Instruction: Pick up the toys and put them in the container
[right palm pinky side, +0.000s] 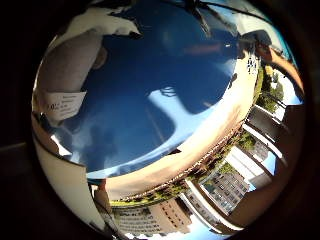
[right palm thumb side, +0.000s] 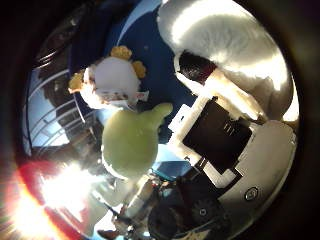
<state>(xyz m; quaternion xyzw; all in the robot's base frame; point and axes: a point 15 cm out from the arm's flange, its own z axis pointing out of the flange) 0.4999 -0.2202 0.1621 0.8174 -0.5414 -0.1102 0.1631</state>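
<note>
Hand (right palm thumb side: 235, 115) beside green plush toy (right palm thumb side: 131, 142)

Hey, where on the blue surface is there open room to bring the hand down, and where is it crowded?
Free: the broad bare stretch of the blue surface beside the grey plush. Crowded: where the white toy with yellow tufts sits against the green plush, right beside the hand.

white plush toy (right palm thumb side: 114, 80), green plush toy (right palm thumb side: 131, 142), touching, on blue surface (right palm pinky side: 150, 100)
</note>
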